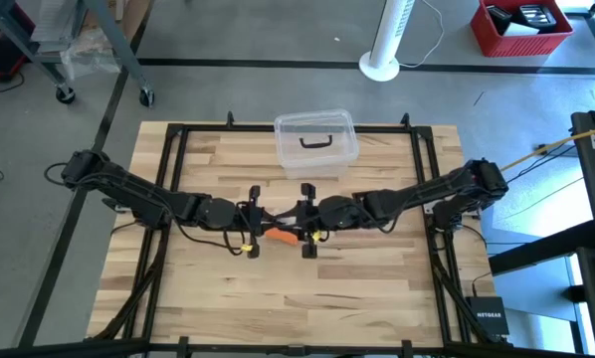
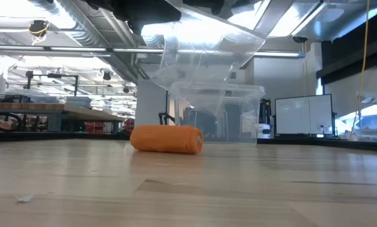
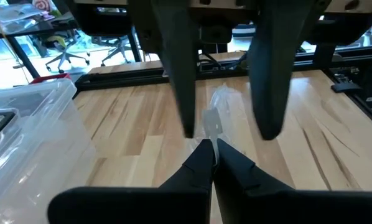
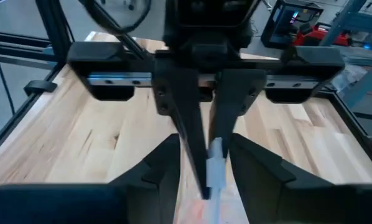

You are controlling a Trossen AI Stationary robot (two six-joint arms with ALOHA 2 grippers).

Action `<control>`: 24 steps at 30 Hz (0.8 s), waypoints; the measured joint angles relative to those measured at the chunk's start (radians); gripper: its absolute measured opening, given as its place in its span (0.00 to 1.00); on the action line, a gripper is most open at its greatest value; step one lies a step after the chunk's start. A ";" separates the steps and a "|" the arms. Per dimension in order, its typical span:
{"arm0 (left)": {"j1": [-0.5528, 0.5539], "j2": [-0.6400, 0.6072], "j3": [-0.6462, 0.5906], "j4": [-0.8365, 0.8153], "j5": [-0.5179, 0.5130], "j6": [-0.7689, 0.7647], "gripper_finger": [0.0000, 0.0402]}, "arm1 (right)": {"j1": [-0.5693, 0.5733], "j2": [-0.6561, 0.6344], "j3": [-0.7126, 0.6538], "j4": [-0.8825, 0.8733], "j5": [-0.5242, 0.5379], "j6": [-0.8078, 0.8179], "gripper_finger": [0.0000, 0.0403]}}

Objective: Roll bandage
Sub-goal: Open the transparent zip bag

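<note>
1. The bandage [image 2: 167, 139] is seen as a short orange roll lying on its side on the wooden surface [image 1: 377, 288], near the middle, in front of the clear plastic box [image 1: 315, 141].
2. In the high view, only part of the orange roll [image 1: 282, 236] is visible between and below the two claws, which meet above it at the centre of the surface.
3. The left claw [image 3: 212, 144] is held shut, its two dark fingers pressed together at the tips, with a small clear plastic wrapper [image 3: 212, 122] pinched between them.
4. The right claw [image 4: 201, 149] is held partly open, its fingers parted on either side of the left claw's closed fingers and the clear wrapper [image 4: 214, 167]; nothing is seen gripped by it.
5. In the low view, the crumpled clear wrapper [image 2: 201, 57] is seen hanging above the roll, and the roll is not touched by either claw.
6. The box is shown with a black handle [image 1: 316, 141] on its lid.
</note>
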 joint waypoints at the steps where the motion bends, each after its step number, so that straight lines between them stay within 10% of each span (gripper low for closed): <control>1: 0.000 0.000 0.000 0.001 0.000 0.001 0.00 | 0.001 0.000 0.000 0.000 0.000 0.000 0.35; 16: -0.002 0.000 0.000 0.006 0.000 0.006 0.00 | -0.007 0.000 0.001 -0.028 0.000 -0.003 0.05; 24: -0.015 -0.002 0.000 0.006 -0.007 0.013 0.00 | -0.002 -0.001 0.002 -0.076 0.000 0.016 0.12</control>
